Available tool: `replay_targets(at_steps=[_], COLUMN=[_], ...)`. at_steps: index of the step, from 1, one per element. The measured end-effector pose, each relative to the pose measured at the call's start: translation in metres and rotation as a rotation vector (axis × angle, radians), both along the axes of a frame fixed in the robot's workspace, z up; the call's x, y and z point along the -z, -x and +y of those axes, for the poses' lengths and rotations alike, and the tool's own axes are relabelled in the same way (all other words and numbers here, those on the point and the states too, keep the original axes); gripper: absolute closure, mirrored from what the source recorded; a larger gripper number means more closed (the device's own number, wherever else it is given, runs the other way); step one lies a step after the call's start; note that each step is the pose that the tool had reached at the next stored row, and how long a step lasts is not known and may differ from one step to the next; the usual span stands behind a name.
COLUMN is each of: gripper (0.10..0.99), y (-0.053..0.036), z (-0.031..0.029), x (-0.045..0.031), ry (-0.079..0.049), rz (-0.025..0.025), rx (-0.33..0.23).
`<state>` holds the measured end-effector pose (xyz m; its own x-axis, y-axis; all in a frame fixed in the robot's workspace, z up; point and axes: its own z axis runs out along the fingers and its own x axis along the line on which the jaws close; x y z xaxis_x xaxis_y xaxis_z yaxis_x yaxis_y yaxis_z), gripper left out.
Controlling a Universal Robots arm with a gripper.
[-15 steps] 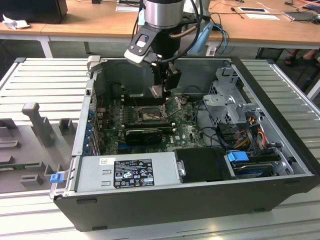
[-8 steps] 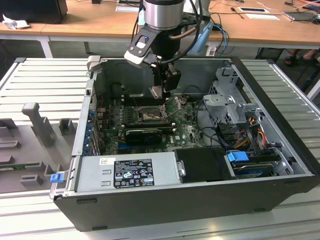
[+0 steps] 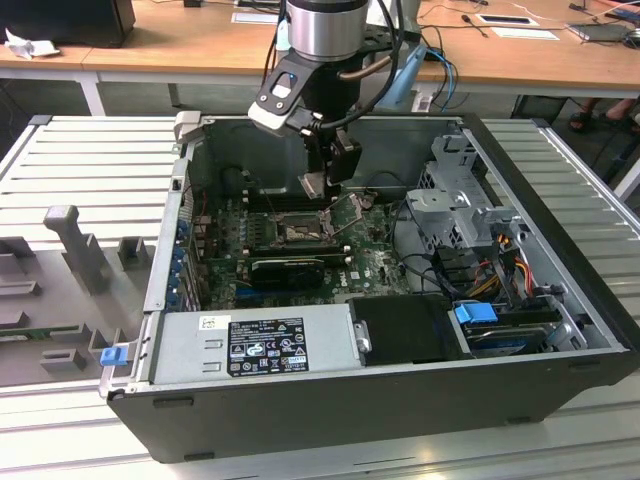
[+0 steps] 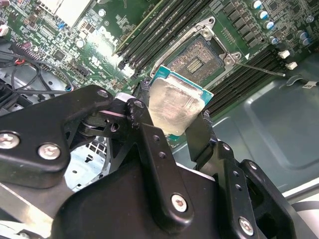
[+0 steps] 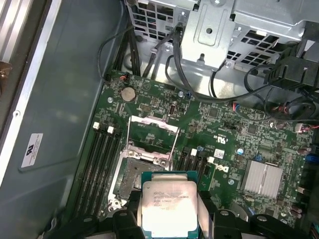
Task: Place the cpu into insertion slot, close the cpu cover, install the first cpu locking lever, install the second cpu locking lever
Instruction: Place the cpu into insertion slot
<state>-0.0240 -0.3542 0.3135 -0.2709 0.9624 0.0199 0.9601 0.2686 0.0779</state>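
Two black fingers [image 4: 144,127] of the gripper [image 4: 172,117] are clamped on opposite edges of the cpu [image 4: 175,102], whose pale face shows in both wrist views; in the exterior view the arm reaches down at the upper middle of the frame into the open computer case [image 3: 300,400]; the chip hangs in the air above the green motherboard [image 5: 219,119], close over the insertion slot [image 3: 297,232]. That slot lies bare; the cpu cover [image 5: 152,130] stands tipped up at its hinge, right beside the long black memory slots [image 5: 99,159].
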Motion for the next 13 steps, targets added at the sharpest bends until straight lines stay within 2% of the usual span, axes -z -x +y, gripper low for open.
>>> replay_targets(at_steps=[13], gripper=[0.553], y=[0.0000], z=[0.0000], x=[0.0033], ry=[0.000], rz=[0.0000], rx=[0.012])
